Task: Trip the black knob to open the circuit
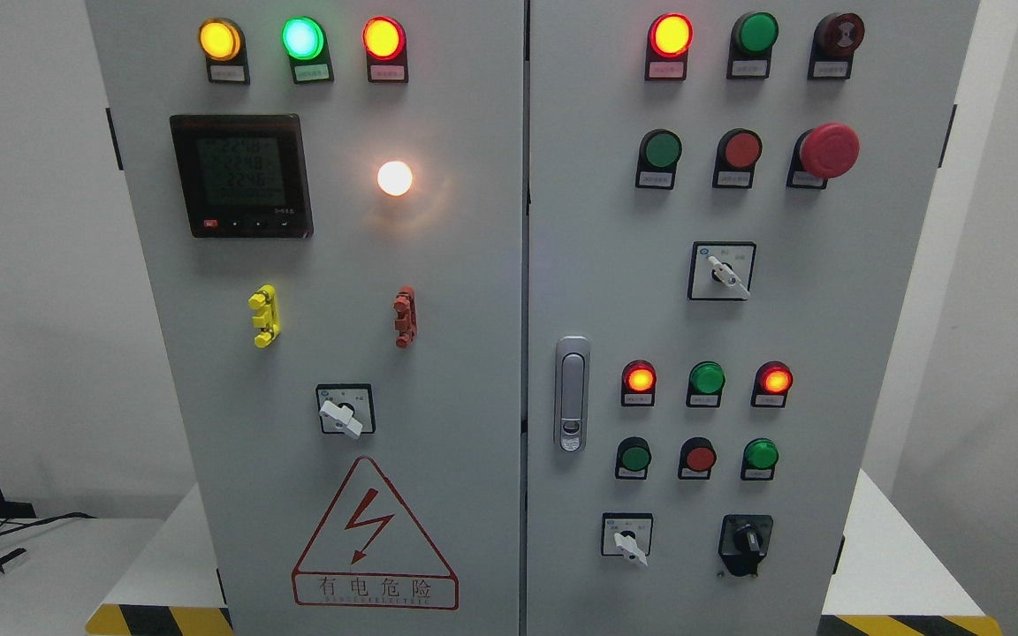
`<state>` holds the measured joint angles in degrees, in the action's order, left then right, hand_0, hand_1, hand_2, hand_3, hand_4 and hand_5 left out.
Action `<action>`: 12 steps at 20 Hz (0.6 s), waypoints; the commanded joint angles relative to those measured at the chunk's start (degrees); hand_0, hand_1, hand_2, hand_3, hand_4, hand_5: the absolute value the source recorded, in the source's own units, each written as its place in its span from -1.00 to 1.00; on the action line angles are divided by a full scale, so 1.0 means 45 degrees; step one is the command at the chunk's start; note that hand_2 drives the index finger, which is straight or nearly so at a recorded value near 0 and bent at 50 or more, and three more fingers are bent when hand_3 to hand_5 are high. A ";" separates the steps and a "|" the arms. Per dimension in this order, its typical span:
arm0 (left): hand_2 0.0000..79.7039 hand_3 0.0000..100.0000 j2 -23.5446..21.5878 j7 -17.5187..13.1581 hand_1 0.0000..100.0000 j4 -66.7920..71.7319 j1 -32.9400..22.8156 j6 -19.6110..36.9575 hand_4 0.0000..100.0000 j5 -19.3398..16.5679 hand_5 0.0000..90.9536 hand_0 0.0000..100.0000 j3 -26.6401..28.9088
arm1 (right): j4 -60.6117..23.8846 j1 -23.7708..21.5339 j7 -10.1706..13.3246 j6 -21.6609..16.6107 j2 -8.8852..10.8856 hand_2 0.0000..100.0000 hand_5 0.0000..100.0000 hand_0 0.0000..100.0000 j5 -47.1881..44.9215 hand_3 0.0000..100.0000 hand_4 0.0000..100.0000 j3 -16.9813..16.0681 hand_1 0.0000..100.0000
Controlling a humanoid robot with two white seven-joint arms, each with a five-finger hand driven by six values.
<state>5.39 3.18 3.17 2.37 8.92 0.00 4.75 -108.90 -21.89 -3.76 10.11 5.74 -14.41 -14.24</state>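
Note:
The black knob (746,540) sits at the lower right of the right cabinet door (854,353), on a black plate. Its handle stands about upright. A white selector switch (626,538) is just to its left. Neither of my hands shows in the head view.
The grey two-door control cabinet fills the view. The right door carries lit and unlit lamps, push buttons, a red mushroom stop button (828,150), another white selector (723,271) and a door latch (572,393). The left door has a meter (240,175), lamps, a selector (344,412) and a warning triangle (374,534).

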 commanded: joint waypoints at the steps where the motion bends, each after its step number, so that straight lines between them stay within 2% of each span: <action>1: -1.00 -1.00 -0.0005 -0.0003 -0.22 0.0000 0.0000 0.0011 -1.00 -0.0391 -1.00 -0.76 0.0000 | -0.0643 0.2109 0.0035 0.0508 0.0384 -0.11 0.21 -0.64 -0.0039 0.50 0.36 -0.0527 0.11; 3: -1.00 -1.00 -0.0005 -0.0003 -0.22 0.0000 0.0000 0.0011 -1.00 -0.0391 -1.00 -0.76 0.0000 | -0.0643 0.2344 0.0055 0.0527 0.0502 -0.10 0.21 -0.63 -0.0039 0.50 0.36 -0.0507 0.12; 12: -1.00 -1.00 -0.0005 -0.0003 -0.22 0.0000 0.0000 0.0011 -1.00 -0.0391 -1.00 -0.76 0.0000 | 0.0118 0.4160 0.0074 0.1737 0.0444 -0.10 0.23 -0.61 -0.0039 0.51 0.37 -0.0449 0.11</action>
<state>5.38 3.18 3.16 2.37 8.92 0.00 4.75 -109.86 -8.52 -3.49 16.44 7.11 -14.56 -15.72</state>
